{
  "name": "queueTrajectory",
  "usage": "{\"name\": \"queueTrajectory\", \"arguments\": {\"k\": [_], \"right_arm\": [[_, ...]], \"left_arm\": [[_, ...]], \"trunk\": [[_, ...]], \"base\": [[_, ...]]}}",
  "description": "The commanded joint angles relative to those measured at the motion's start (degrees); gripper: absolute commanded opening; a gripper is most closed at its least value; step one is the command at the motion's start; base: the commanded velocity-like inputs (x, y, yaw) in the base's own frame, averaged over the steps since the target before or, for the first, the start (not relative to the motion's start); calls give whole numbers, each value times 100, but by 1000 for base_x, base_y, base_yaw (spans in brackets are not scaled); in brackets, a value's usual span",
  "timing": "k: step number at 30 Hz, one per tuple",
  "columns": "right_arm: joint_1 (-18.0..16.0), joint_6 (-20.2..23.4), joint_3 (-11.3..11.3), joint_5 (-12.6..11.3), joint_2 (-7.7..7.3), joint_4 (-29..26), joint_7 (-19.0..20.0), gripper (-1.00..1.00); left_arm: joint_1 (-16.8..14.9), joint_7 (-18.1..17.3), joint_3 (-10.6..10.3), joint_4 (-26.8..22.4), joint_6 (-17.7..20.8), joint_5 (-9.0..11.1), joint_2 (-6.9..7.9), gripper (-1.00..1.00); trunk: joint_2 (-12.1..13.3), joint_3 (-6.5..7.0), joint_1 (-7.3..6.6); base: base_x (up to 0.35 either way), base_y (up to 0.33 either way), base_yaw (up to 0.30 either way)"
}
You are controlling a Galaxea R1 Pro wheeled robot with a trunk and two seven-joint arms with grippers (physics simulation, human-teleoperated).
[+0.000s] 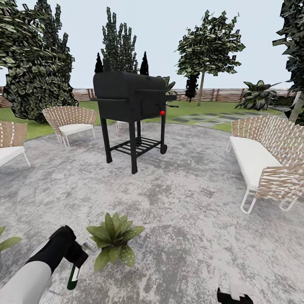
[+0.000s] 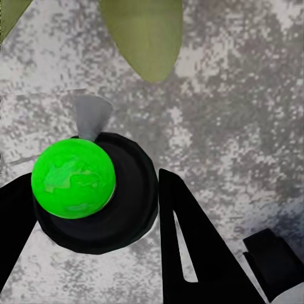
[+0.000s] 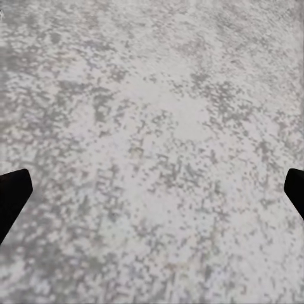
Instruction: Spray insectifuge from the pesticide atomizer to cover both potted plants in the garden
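The dark green pesticide atomizer (image 1: pixel 73 277) is partly covered by the black left gripper (image 1: pixel 76 256) clamped on it, so its pale nozzle barely shows. A second speckled-leaf potted plant (image 1: pixel 6 241) is cut by the head view's left edge (only leaf tips). The black right gripper (image 1: pixel 234 297) is cropped at the bottom edge; its fingertips (image 3: pixel 12 193) sit wide apart at the wrist view's sides.

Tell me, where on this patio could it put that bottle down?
Bare paving lies between the grill, the sofa and the potted plant. It is crowded beside that plant, where the left gripper holds the atomizer.
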Motion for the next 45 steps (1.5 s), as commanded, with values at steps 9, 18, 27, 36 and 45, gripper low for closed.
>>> {"name": "queueTrajectory", "arguments": {"k": [9,18,27,36,45], "right_arm": [[-4,-14,-46,59,2,6,-6,100],[-4,-14,-46,52,2,6,-14,100],[-5,-14,-46,50,2,6,-7,100],[-4,-14,-46,56,2,6,-13,100],[-4,-14,-46,45,2,7,3,100]], "left_arm": [[-2,-48,22,-8,44,-38,-11,-100],[-2,-36,21,-16,95,-45,-11,-100],[-4,-32,25,-25,99,-41,-13,-100],[530,11,22,8,42,-60,-436,-100],[808,526,110,-89,86,1,-249,-100]], "trunk": [[-2,4,-1],[-2,12,-1],[-2,12,-1],[-2,12,-1],[-2,3,-1]], "base": [[0,0,-157],[-129,84,-152],[-100,296,-60],[32,142,-165],[0,1,-3]]}}
